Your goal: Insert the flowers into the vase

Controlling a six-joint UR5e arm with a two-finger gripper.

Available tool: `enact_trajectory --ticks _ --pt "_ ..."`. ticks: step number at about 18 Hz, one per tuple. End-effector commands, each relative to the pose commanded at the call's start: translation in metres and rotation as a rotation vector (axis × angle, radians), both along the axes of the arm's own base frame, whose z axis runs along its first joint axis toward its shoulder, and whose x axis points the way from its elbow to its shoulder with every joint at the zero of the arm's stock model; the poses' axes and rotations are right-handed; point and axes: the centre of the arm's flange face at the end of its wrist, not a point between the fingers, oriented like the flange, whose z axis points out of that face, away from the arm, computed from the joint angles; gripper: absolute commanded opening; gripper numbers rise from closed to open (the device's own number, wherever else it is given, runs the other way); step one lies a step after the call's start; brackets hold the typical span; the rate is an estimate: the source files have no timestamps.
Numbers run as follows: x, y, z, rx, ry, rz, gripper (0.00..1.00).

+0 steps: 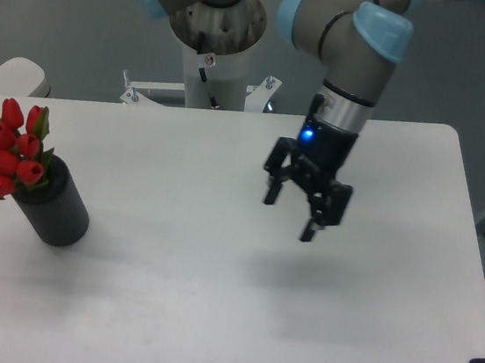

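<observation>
A white desk (210, 301) seen from above, with a robot arm (354, 62) reaching over it from the far edge. No brand or readable writing shows; a small sticker on the arm's base is too small to read. Near the desk's left edge stands a black cylindrical vase (58, 208), tilted in this view, holding the flowers (2, 156), red tulip buds with green leaves. Well apart, above the desk's middle, the end effector (289, 218) hangs released, fingers spread and holding nothing.
</observation>
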Motion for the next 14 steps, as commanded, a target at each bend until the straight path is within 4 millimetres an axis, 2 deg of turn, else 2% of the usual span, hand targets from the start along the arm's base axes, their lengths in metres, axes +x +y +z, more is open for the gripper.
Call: enact_trajectory --ticks 8,14 --pt "-0.019 0.0 0.015 -0.191 0.078 -0.057 1.0" --pt "-0.02 -0.002 0.017 -0.202 0.081 -0.064 1.0"
